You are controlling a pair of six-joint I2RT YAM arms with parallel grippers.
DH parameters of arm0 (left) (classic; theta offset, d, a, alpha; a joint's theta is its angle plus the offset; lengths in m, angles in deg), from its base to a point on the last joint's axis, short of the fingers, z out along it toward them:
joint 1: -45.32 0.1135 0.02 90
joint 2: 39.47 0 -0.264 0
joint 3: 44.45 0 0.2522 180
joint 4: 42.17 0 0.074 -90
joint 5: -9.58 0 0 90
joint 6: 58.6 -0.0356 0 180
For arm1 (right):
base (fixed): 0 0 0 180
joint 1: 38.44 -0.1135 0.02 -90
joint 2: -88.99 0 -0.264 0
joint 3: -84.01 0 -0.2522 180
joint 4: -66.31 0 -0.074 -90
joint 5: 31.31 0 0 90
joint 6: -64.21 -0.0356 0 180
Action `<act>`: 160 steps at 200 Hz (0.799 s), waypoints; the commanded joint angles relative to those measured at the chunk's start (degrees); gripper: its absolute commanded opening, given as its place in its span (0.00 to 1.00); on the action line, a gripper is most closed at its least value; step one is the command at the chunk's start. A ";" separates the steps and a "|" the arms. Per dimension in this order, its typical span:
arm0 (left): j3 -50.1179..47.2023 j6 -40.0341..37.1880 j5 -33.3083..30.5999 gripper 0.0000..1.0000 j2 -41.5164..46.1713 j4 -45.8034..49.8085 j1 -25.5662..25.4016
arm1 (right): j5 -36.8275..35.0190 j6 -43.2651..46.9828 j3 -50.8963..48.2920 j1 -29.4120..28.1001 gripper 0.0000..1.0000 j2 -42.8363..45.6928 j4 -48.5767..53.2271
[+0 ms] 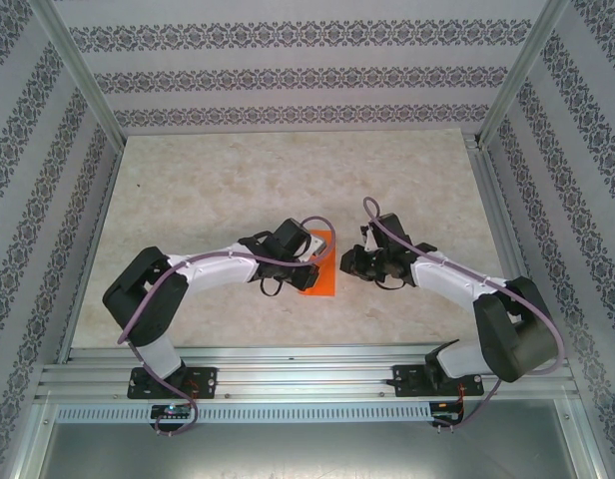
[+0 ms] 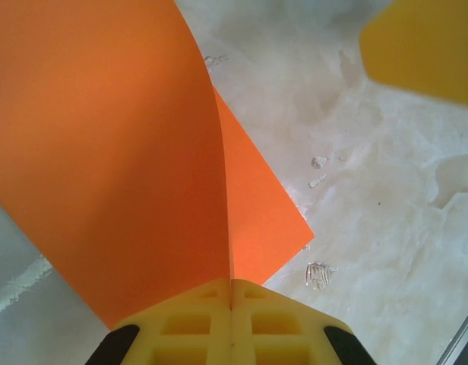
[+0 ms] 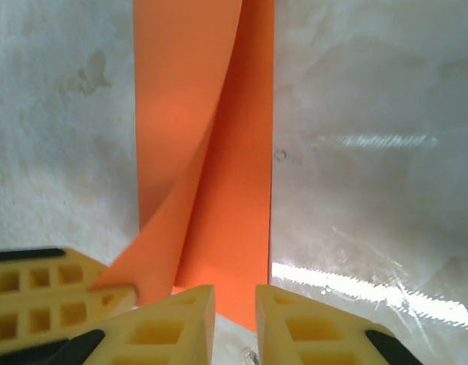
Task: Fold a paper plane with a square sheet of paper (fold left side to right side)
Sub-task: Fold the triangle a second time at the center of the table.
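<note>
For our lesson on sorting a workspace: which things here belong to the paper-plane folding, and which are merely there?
Belong to the job:
- orange sheet of paper, partly folded over
- left pincer, shut on the sheet
- right pincer, slightly open at the sheet's edge

Just there:
- marbled table
- patterned walls
- metal rail

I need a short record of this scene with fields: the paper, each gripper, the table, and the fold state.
paper: thin bright orange sheet, one side lifted and curling over the flat part
left gripper: shut on the lifted edge of the sheet
right gripper: jaws slightly apart at the sheet's near edge, no grip seen
table: pale marbled surface
fold: not yet pressed flat
</note>
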 commanded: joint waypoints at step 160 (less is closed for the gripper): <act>0.30 -6.44 4.92 0.03 0.34 1.44 6.62 | -1.05 -3.19 -0.91 -7.14 0.11 -11.36 -6.54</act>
